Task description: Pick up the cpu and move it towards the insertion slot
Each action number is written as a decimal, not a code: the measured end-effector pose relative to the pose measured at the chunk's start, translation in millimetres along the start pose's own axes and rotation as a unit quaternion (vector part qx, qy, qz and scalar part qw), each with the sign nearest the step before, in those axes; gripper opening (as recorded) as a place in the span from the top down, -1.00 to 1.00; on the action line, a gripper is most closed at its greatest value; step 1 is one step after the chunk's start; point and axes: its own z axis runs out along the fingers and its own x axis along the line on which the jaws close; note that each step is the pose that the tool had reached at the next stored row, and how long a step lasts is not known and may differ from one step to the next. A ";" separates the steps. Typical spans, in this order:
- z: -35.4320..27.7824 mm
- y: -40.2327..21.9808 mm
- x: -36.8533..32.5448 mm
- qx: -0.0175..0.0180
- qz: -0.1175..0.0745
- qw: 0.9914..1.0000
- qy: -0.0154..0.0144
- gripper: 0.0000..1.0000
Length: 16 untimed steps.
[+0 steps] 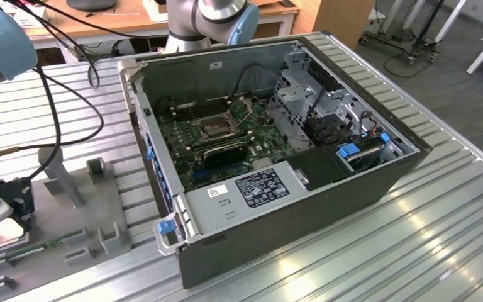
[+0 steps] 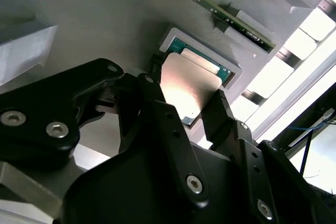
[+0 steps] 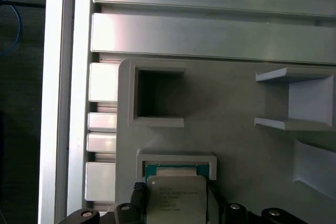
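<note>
The cpu (image 2: 184, 85), a flat square chip with a pale silvery top, sits between the black fingers (image 2: 149, 95) of my gripper (image 2: 187, 93). It hangs just over a small square recess of the grey plastic tray (image 2: 105, 19), and a teal edge shows at the recess's far side. In the first wrist view the cpu (image 3: 176, 198) lies low in the picture with the gripper (image 3: 176, 205) around it. In the exterior view the gripper (image 1: 2, 229) is at the far left over the tray (image 1: 99, 207). The insertion slot (image 1: 212, 128) lies on the green board inside the open computer case.
The open computer case (image 1: 309, 189) fills the middle of the slatted metal table (image 1: 443, 239). A long green memory stick (image 2: 226, 11) lies in the tray beside the cpu's recess. Upright tray posts (image 1: 61, 182) and an empty square recess (image 3: 157, 95) stand near the gripper. Black cables (image 1: 57, 107) hang at the exterior view's left.
</note>
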 end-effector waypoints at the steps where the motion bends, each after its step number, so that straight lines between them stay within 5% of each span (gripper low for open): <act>1: 0.0 0.0 0.0 0.000 0.000 1.000 0.000 -0.09; 16: -0.8 0.0 0.6 0.000 0.000 1.000 0.000 -0.09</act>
